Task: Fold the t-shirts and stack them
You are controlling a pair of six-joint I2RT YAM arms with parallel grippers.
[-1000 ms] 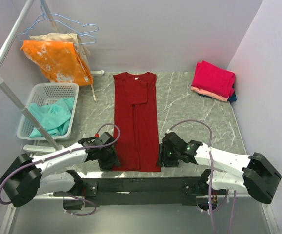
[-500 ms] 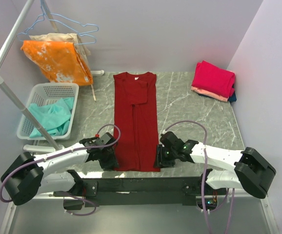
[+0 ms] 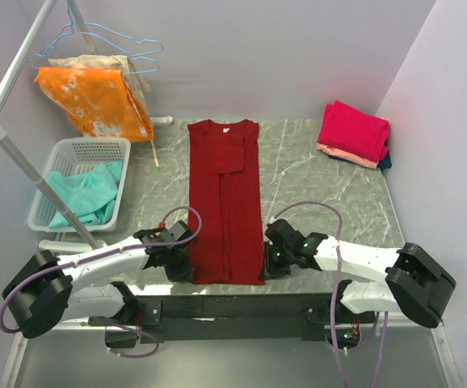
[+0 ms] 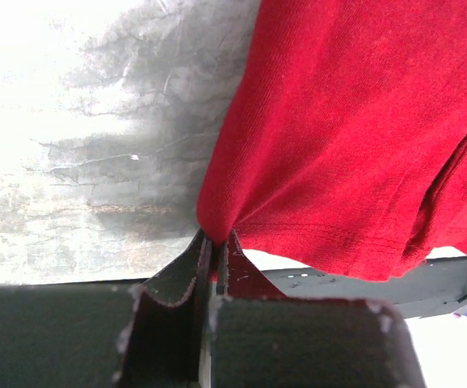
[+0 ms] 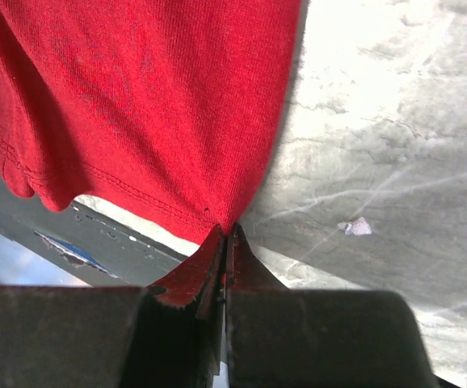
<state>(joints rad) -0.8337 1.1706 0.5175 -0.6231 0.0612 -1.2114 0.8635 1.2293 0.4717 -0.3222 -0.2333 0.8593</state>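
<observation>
The maroon t-shirt (image 3: 225, 202) at frame centre is soft and light, so it will sag. The left gripper (image 4: 215, 239) and right gripper (image 5: 226, 234) each pinch a lower hem corner, seemingly all layers.

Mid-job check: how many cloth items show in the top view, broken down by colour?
Maroon t-shirt: 1
Pink t-shirt: 1
Peach t-shirt: 1
Dark blue t-shirt: 1
Teal t-shirt: 1 that can be made out
Orange garment: 1
Beige garment: 1
Total: 7
</observation>
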